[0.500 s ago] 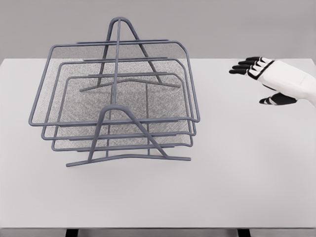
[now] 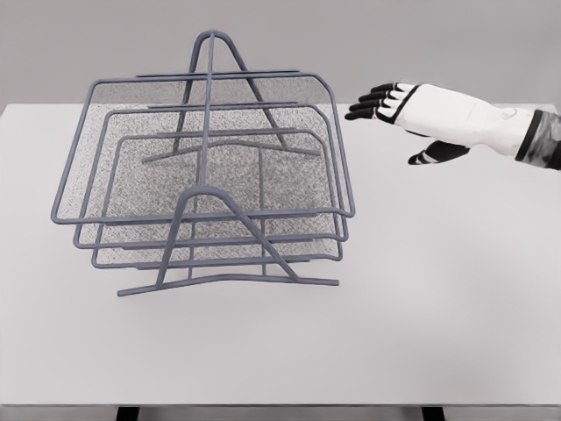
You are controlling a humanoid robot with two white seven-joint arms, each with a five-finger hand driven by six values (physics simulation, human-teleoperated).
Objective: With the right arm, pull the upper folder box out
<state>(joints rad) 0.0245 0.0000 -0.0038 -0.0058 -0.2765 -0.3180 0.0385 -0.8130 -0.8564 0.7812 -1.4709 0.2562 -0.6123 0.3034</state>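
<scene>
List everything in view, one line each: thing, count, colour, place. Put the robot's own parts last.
table: one, white, fills most of the picture.
rack: one, grey-blue wire frame, on the table's left half.
trays: three, grey-blue wire with mesh floors, stacked in the rack; the upper tray is the largest in view.
table legs: two, dark, just showing at the bottom edge.
wall: one, grey, behind the table.
right hand: one, white with black fingers, upper right, fingers spread, pointing at the upper tray's right rim, holding nothing.
left arm: not in view.
</scene>
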